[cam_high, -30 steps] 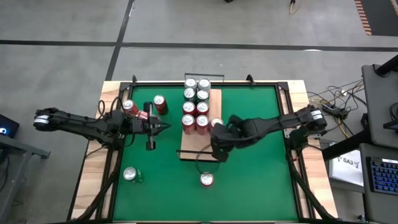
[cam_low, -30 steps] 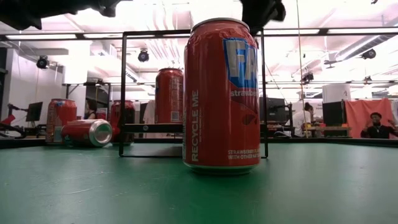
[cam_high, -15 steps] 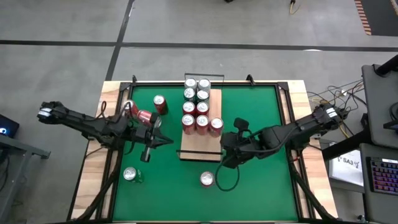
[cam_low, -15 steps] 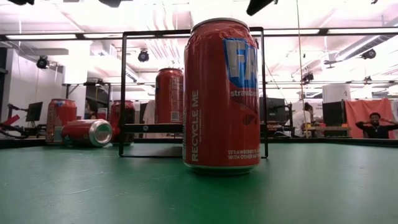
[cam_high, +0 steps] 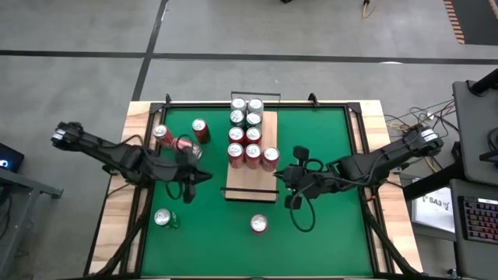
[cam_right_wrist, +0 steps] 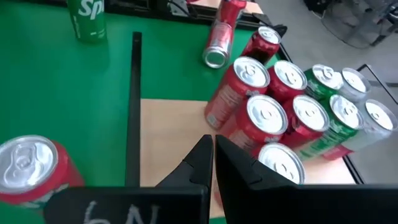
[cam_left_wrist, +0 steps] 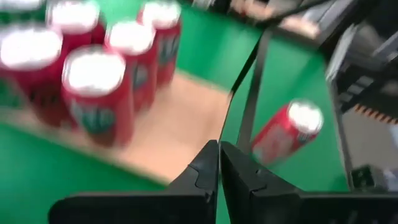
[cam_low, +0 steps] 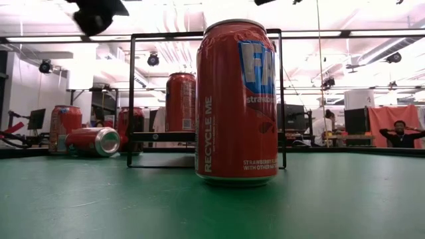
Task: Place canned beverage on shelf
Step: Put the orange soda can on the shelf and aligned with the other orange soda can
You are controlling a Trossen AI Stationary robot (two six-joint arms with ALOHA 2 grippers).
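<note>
The canned beverage (cam_high: 258, 224) nearest you stands loose on the green mat (cam_high: 327, 233), just off the shelf (cam_high: 250, 184). The left gripper (cam_high: 201, 176) and right gripper (cam_high: 280, 177) flank that shelf end, pinched closed and empty — descend like that and you may topple the can or clip a rail. You have nine cans shelved and five off — four upright, one lying.

Two dark arms reach inward over the table from opposite sides, seen from above; the left arm stretches from the left edge, its gripper (cam_high: 204, 176) pointing toward the centre with fingers (cam_left_wrist: 205, 167) pressed together and holding nothing; the right arm extends from the right edge, elbow bent, its gripper (cam_high: 280, 176) likewise closed and empty, fingers (cam_right_wrist: 202, 157) meeting at their tips.
</note>
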